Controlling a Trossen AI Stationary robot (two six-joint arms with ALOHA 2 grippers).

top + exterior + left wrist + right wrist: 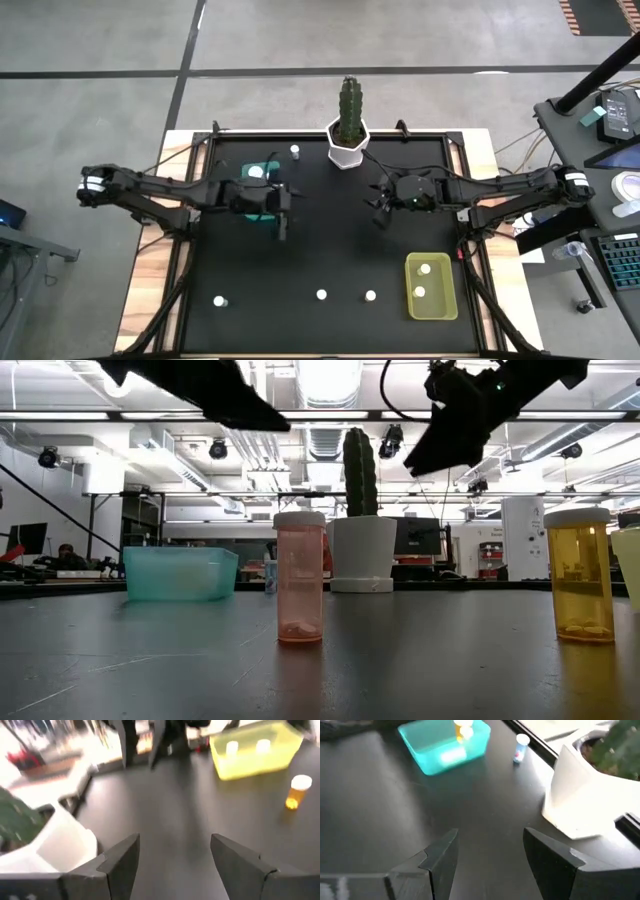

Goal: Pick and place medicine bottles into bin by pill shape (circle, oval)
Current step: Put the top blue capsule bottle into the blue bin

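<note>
Three white-capped medicine bottles stand near the table's front edge (pixel 219 300), (pixel 321 295), (pixel 370 296); in the low view they show as an orange one (pixel 299 576) and a yellow one (pixel 579 574). One bottle (pixel 295 151) stands at the far edge. A teal bin (pixel 262 176) holds one bottle (pixel 465 732). A yellow bin (pixel 431 286) holds two bottles. My left gripper (pixel 172 865) is open and empty above the table beside the teal bin. My right gripper (pixel 490 855) is open and empty near the cactus pot.
A white hexagonal pot with a cactus (pixel 348 140) stands at the far middle of the black table (pixel 330 250), close to my right gripper. Bare table lies between the two arms and the front row of bottles.
</note>
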